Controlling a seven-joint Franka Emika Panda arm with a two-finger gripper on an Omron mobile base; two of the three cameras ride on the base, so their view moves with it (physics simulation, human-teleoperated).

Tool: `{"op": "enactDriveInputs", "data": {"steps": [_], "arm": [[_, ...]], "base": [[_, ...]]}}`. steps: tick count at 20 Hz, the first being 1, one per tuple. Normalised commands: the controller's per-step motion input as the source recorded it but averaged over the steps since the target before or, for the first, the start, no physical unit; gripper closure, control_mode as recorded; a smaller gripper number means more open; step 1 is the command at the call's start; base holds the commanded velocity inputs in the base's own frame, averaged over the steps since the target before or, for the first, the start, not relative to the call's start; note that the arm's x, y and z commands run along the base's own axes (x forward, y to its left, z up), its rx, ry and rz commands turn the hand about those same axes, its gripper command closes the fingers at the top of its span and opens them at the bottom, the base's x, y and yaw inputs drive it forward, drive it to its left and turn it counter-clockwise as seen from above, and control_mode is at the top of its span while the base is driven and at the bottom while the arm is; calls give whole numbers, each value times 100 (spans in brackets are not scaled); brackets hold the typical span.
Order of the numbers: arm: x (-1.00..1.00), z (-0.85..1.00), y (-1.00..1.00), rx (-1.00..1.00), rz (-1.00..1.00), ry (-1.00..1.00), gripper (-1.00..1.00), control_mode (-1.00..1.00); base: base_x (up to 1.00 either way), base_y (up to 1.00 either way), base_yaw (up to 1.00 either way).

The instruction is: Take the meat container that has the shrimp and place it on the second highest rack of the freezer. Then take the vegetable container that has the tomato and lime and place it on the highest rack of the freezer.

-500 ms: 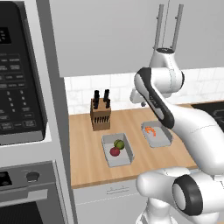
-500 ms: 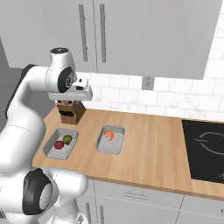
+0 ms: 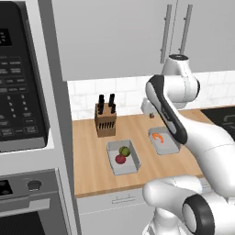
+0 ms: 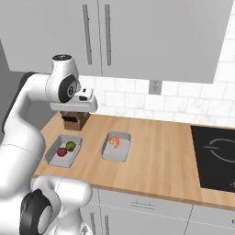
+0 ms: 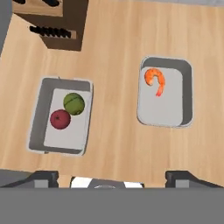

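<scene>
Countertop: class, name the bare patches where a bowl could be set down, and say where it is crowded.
Free: the wood strip between the shrimp tray and the tomato-and-lime tray, and the wide stretch between the shrimp tray and the cooktop. Crowded: the corner where the knife block stands behind the tomato-and-lime tray.

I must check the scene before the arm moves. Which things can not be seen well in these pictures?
- Shrimp tray, left base view: the arm covers its right side.
- Knife block, right base view: the arm's hand hides its top.
- Knife block, hand view: cut off by the top edge.
- Gripper, hand view: fingertips barely rise above the bottom.
</scene>
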Motion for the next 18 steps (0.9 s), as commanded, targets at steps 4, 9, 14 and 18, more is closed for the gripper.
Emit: {"op": "enactDriveInputs", "data": {"steps": [4,9,14,18], "arm": [[-26,-42,-55,0,-49,10,-100,-100],[-14,-50,-40,0,-79,7,-100,-100],[-3,-61,-21,5,-89,11,-100,-100],[-1,-44,-17,12,-87,9,-100,-100]], "base": [[0,0,0],[0,0,0],[0,0,0],[0,0,0]]}}
